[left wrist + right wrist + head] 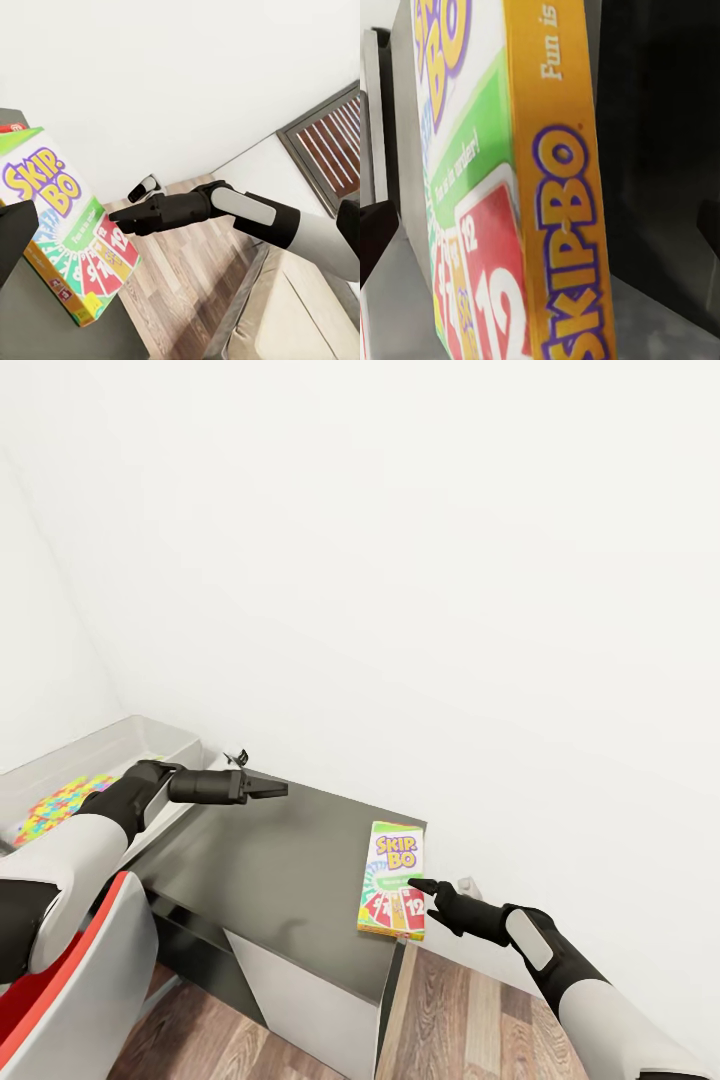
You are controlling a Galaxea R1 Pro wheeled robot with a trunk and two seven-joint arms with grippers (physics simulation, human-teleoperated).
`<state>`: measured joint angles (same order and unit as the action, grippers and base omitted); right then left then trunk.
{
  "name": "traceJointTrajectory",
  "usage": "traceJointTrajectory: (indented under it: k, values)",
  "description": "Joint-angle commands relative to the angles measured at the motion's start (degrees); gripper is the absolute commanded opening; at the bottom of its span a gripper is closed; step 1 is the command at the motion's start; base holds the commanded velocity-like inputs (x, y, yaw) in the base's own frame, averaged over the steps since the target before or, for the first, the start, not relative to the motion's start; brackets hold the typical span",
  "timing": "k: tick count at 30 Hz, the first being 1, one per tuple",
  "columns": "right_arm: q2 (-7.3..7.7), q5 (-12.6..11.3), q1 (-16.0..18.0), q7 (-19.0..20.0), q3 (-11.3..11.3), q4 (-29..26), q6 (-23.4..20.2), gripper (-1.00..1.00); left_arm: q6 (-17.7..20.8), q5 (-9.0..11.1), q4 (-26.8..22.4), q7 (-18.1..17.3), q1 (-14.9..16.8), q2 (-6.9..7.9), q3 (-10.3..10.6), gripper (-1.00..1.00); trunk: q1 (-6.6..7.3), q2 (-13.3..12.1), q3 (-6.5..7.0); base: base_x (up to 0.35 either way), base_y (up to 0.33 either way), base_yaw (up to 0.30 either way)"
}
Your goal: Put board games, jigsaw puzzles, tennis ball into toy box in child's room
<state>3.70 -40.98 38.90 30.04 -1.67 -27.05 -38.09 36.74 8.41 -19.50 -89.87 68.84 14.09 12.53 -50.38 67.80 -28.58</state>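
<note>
A yellow-green and red Skip-Bo board game (392, 880) lies flat at the right edge of the dark grey side unit (290, 860) of the table. My right gripper (422, 885) is open at the game's right side, fingertips against its edge. The right wrist view shows the box's orange side (562, 225) very close, with one dark finger (375, 232) at either margin. My left gripper (270, 788) hovers open over the unit's back left, facing the game (64, 225) and the right gripper (120, 217). The light grey toy box (120, 738) at far left holds a jigsaw puzzle (55, 808).
A white wall runs right behind the unit. The red and white chair (90, 980) stands at the lower left under my left arm. Wood floor (450, 1020) lies right of the unit. A beige mattress in a dark frame (307, 315) appears in the left wrist view.
</note>
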Motion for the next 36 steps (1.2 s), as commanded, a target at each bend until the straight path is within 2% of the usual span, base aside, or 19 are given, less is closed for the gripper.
traceJointTrajectory:
  k: [1, 8, 9, 36]
  values:
    - [-0.01, -0.2, 0.0, 0.0, -0.2, 0.0, -0.4, 1.00, 0.6, 0.5, 0.0, -0.1, 0.1, 0.06, 0.5, 1.00, 0.00, 0.0, -0.06, 0.000, 0.003, 0.000]
    - [-0.01, -0.2, 0.0, 0.0, -0.2, 0.0, -0.3, 1.00, 0.6, 0.5, 0.0, -0.1, 0.1, 0.06, 0.5, 1.00, 0.00, 0.0, -0.06, 0.000, 0.000, 0.000]
    - [-0.01, -0.2, 0.0, 0.0, -0.2, 0.0, -0.3, -1.00, 0.6, 0.5, 0.0, -0.1, 0.1, 0.06, 0.5, 1.00, 0.00, 0.0, -0.06, 0.000, 0.000, 0.000]
    - [-0.01, -0.1, 0.0, 0.2, -0.2, 0.0, -0.3, -1.00, 0.6, 0.5, 0.0, -0.1, 0.0, -0.10, 0.5, 1.00, 0.00, 0.0, -0.06, 0.000, 0.000, 0.000]
